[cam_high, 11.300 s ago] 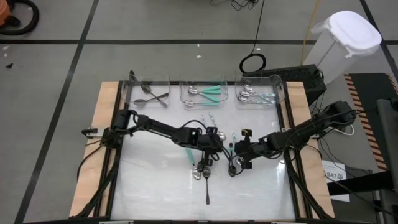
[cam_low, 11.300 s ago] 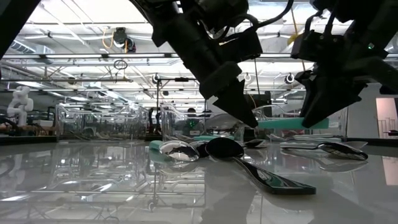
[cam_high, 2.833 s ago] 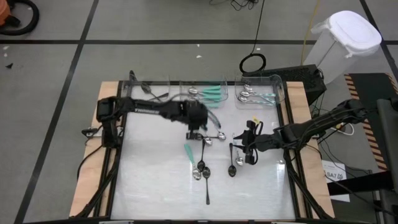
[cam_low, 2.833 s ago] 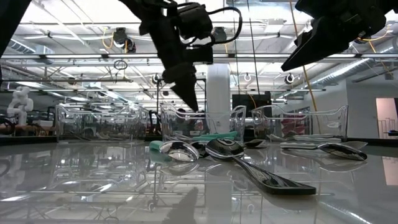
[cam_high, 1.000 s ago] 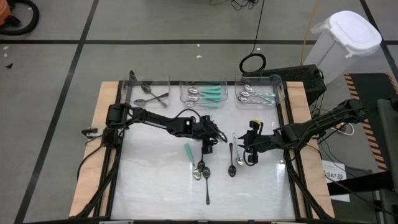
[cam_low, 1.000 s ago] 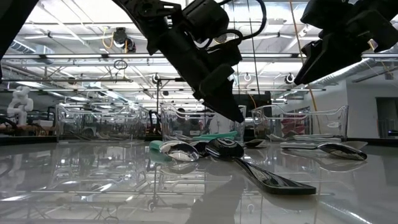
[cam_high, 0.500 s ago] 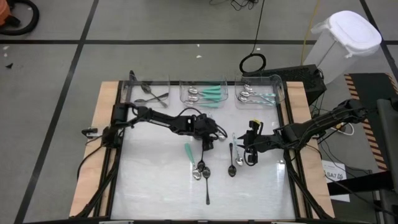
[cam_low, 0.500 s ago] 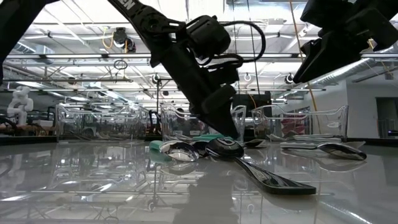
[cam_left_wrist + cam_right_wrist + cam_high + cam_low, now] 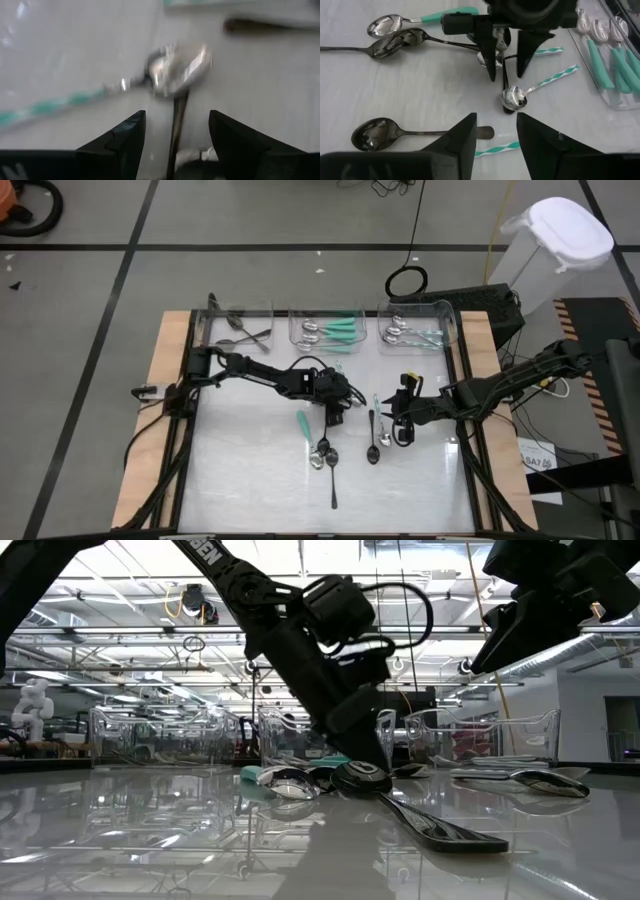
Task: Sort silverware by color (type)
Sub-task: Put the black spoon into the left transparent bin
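Note:
Loose silverware lies mid-table. My left gripper [image 9: 335, 408] stands open just above it, pointing down. Its fingers straddle the thin handle [image 9: 177, 125] of a dark spoon. Just beyond them lies a silver spoon [image 9: 514, 98] with a teal-striped handle. My right gripper [image 9: 398, 425] hangs open and holds nothing, to the right of the pile, above the table. More dark spoons [image 9: 372, 442] [image 9: 374, 134] and a teal-handled spoon [image 9: 305, 423] lie flat on the table.
Three clear bins stand along the far edge. The left bin [image 9: 240, 330] holds dark spoons, the middle one [image 9: 328, 330] teal-handled spoons, the right one [image 9: 415, 332] pale-handled spoons. The two grippers are close together. A white lidded bin [image 9: 560, 240] stands off the table's far right.
My left gripper has come down toward the pile of spoons and a little toward the near edge, and has opened partway. The spoons have not moved.

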Available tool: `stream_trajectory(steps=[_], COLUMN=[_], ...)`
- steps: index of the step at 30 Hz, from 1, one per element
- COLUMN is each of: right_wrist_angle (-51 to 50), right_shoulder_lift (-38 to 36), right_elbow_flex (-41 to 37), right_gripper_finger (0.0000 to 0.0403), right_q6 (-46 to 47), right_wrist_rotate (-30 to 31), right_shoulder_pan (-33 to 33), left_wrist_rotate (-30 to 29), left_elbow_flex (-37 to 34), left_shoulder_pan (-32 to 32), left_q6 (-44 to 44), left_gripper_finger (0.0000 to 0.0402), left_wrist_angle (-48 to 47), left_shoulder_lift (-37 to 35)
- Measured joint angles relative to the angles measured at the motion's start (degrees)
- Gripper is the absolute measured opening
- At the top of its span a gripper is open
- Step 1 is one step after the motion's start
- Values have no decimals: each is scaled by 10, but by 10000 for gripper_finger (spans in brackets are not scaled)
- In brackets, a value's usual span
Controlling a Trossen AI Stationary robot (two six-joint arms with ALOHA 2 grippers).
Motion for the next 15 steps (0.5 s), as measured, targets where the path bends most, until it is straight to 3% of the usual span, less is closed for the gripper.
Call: stream_trajectory(steps=[7,15], right_wrist_angle=[4,4], right_shoulder_lift=[0,0], right_elbow_flex=[0,0], right_gripper_finger=[136,136], right_q6=[-2,-9], right_wrist_rotate=[0,0], right_shoulder_pan=[0,0], left_wrist_rotate=[6,9], left_elbow_flex=[5,6], left_shoulder_pan=[3,3], left_q6=[-12,1], left_gripper_finger=[205,106], left_wrist_angle=[3,-8], left_shoulder_lift=[13,14])
